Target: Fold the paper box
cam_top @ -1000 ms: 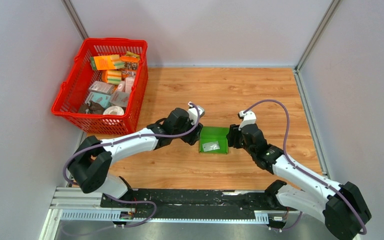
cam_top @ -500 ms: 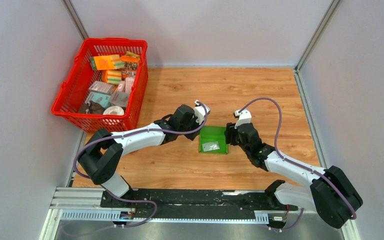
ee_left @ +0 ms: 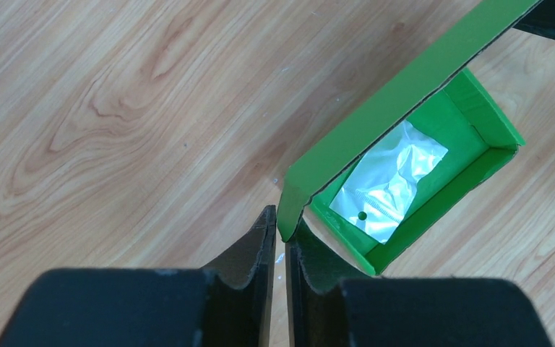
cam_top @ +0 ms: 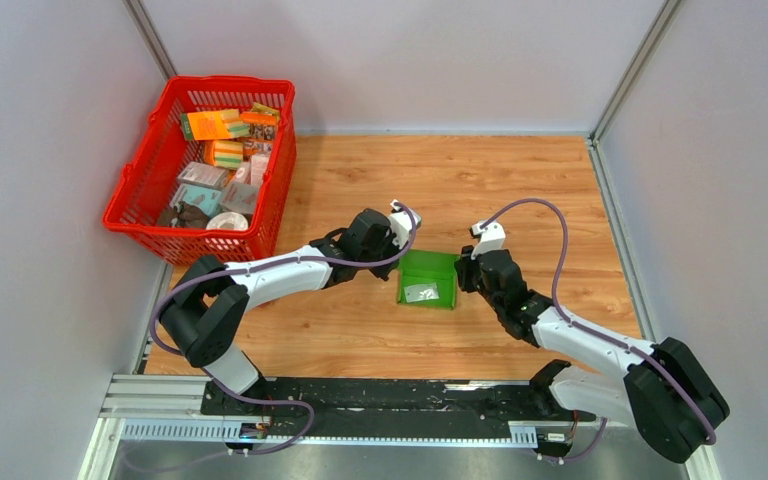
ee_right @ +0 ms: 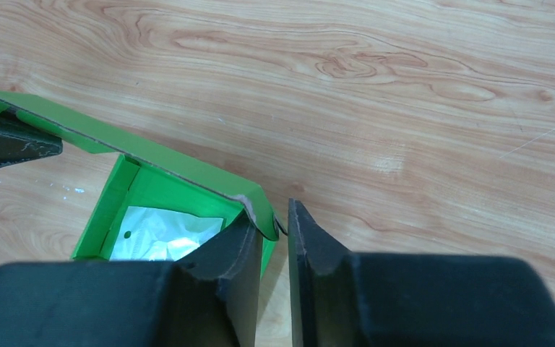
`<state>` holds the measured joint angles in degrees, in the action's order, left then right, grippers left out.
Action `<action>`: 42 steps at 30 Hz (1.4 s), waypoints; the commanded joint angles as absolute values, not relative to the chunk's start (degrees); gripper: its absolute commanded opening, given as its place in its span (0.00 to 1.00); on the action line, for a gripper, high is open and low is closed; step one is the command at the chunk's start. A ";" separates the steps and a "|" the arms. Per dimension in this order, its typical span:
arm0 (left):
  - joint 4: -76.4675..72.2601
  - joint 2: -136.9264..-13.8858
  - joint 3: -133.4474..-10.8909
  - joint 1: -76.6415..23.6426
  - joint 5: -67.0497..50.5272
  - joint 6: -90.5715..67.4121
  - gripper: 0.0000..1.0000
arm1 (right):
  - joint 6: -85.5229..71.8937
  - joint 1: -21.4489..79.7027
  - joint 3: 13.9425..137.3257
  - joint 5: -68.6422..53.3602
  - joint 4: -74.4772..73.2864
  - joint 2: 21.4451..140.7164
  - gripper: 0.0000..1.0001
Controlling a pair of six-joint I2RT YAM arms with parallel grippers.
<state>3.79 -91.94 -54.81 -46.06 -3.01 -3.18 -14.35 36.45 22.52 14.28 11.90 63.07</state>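
Green paper box (cam_top: 428, 284): sitting open-topped in the middle of the wooden table (cam_top: 530, 180), right between the 2 arms and well apart from everything else.
Lid flap (ee_left: 405, 87): up off the box, standing along 1 long side and leaning over the opening.
Inside the box: 1 clear plastic sachet (ee_left: 390, 184) with a small punched hole, lying flat on the green floor.
Left gripper (ee_left: 280, 228): down at the flap's left corner, and that looks like a pinch. The 2 fingers are drawn almost together with the corner of the card nipped between them.
Right gripper (ee_right: 272, 215): at the flap's opposite corner. The card corner sits between the 2 fingers and rests against the inner one, but a sliver of table shows beside the outer one. Clamped or only closing around it, I cannot tell.
Arms: both reach in low from the near edge, the left from the left, the right from the right, with their wrists facing each other across the box.
Red basket (cam_top: 140, 190): at the table's far-left corner, loaded with small packages (cam_top: 222, 125), orange, striped and pale ones among them.
Surroundings: grey panels (cam_top: 410, 60) on 3 sides, and a black rail (cam_top: 360, 398) along the near edge under the arm bases.
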 commanded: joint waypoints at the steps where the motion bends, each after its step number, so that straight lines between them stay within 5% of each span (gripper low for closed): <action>1: 1.32 -90.26 -56.69 -46.05 -5.45 -3.95 0.19 | -15.12 36.30 21.97 13.27 14.41 60.65 0.17; 11: 0.97 -91.23 -58.36 -46.05 -7.30 -5.54 0.26 | -15.64 37.18 22.59 11.34 14.85 61.26 0.03; 21: 0.79 -91.49 -58.45 -46.06 -2.56 -7.82 0.00 | -16.44 40.95 24.96 17.04 14.94 62.75 0.00; 35: -3.07 -91.14 -52.12 -47.11 20.73 -23.72 0.00 | -23.63 53.61 35.24 52.78 18.55 79.43 0.00; 42: -7.29 -90.27 -47.38 -50.09 27.15 -27.69 0.00 | -31.19 56.86 37.71 59.85 17.49 85.25 0.00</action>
<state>-4.60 -91.94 -49.56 -48.23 20.95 -24.08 -24.49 55.66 35.55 49.58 14.48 83.81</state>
